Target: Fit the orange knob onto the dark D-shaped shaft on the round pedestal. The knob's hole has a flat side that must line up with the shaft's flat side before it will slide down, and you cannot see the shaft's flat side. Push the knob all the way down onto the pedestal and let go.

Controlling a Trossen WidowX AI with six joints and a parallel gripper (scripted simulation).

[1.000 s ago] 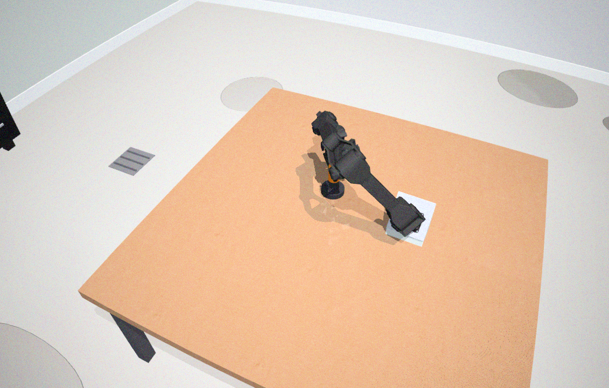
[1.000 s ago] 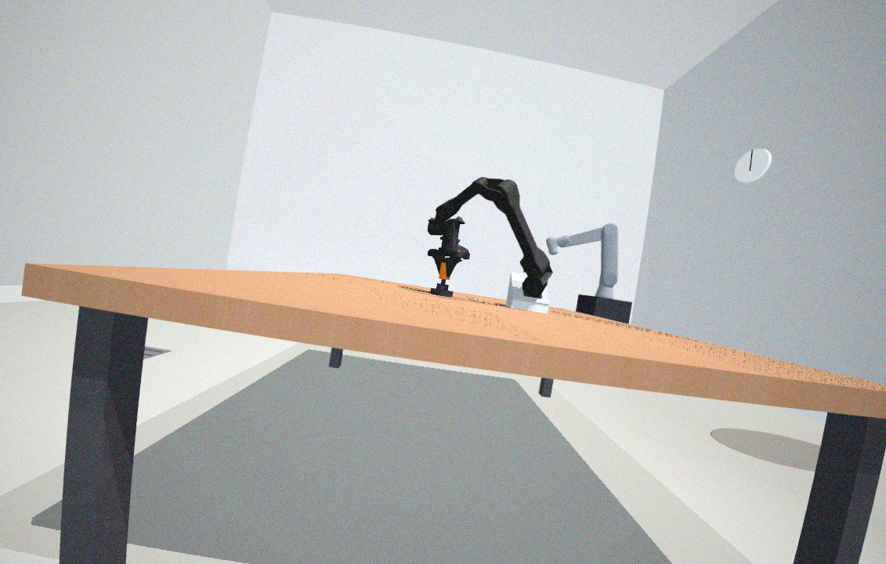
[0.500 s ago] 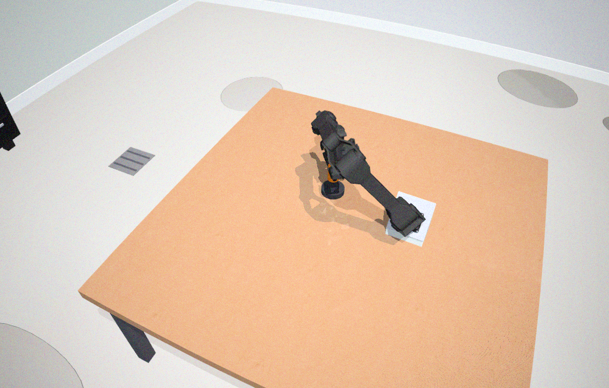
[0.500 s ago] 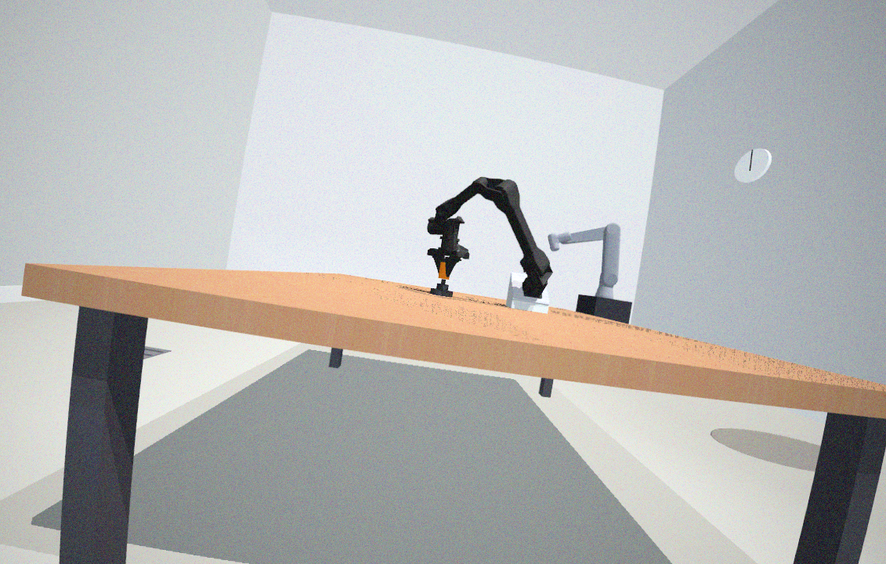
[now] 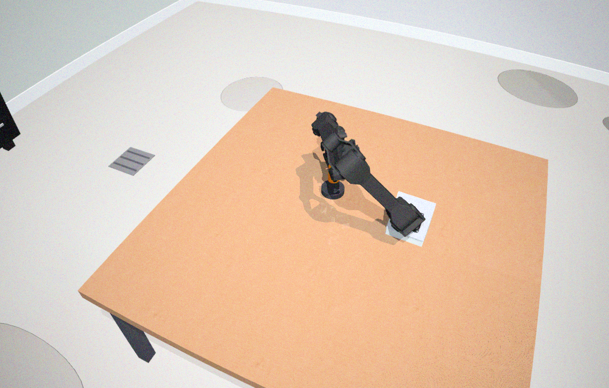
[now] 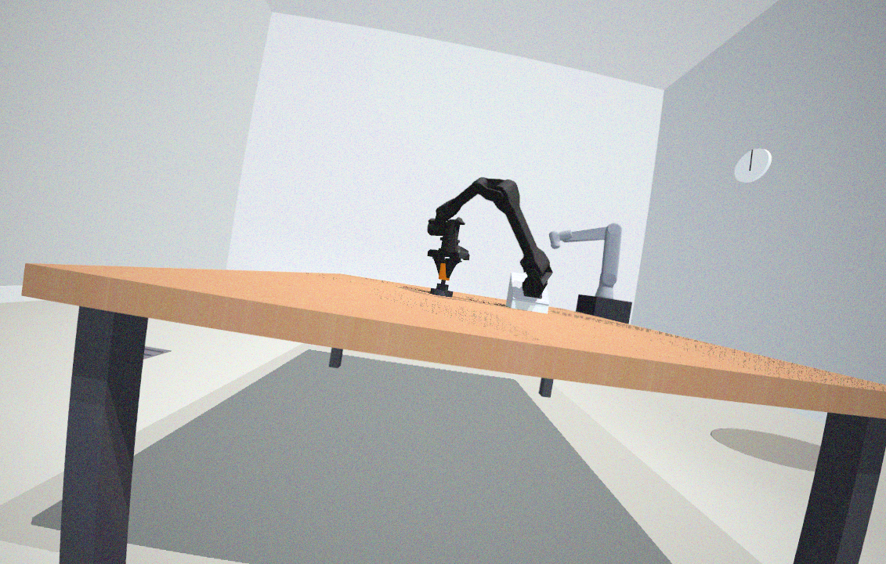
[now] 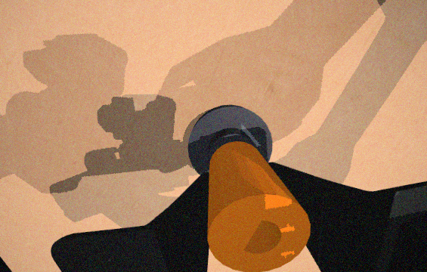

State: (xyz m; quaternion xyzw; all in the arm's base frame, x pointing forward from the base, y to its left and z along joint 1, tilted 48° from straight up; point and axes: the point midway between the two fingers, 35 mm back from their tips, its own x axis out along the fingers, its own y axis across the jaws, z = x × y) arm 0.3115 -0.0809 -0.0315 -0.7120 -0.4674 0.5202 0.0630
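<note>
One knob [image 5: 331,180] [image 6: 443,271] [image 7: 258,230] between hand's [image 5: 331,177] [image 6: 443,272] [image 7: 258,219] fingers

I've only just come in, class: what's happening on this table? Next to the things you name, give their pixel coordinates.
A black robot arm has its gripper [image 6: 443,272] [image 7: 238,173] closed on an orange knob [image 5: 329,175] [image 6: 443,271] [image 7: 236,177], held above the round pedestal [image 5: 327,194] [image 6: 441,291] [image 7: 230,117]. The exterior view shows part of the dark shaft [image 6: 442,283] below the knob, so the knob is not down on the pedestal. The job is to line up the flat sides, push the knob fully down and let go. Whether the flats match now cannot be told.
</note>
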